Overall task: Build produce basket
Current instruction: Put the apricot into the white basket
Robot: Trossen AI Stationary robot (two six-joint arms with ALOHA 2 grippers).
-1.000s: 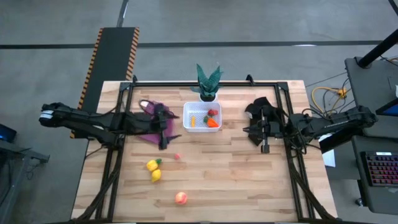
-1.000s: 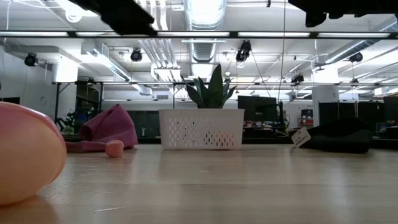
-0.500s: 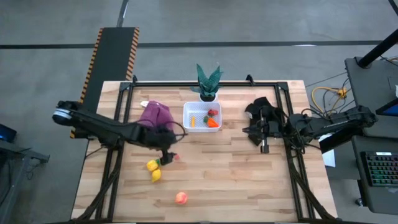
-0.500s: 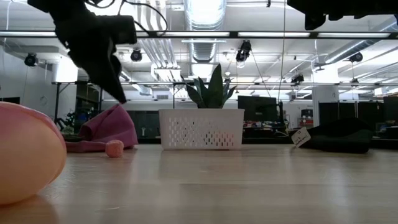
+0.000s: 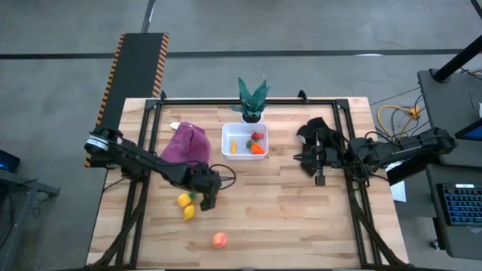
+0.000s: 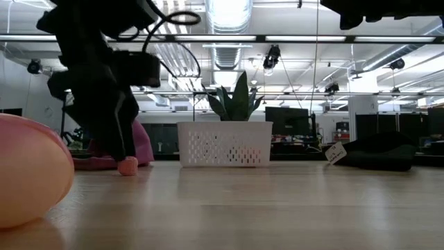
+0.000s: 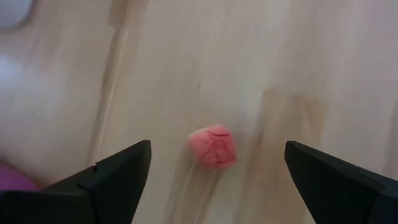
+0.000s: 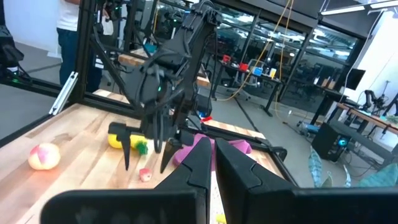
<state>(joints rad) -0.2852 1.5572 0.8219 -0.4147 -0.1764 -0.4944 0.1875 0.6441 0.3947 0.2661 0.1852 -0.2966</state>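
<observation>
- Our left claw (image 7: 211,180) is wide open and points down at a little red berry (image 7: 212,147) on the table (image 5: 286,211).
- The berry sits between the two fingers (image 7: 115,177) and nothing touches it yet.
- To do this well, we think we should keep the berry in the middle, go low, and close softly so it does not roll away.
- Our right claw (image 5: 319,179) waits far off on the other side, with its fingers pressed together on nothing.
- The white basket (image 5: 230,152) stands by the plant (image 5: 252,98), with a carrot (image 5: 258,149) already inside.
- A lemon, a yellow pepper and a peach (image 5: 219,239) lie on the table.
- From above, the arm hides the berry, but the wrist view shows it clearly.
- The low view shows the berry (image 6: 127,166) resting right at the fingertips, with the purple cloth (image 6: 142,144) behind.
</observation>
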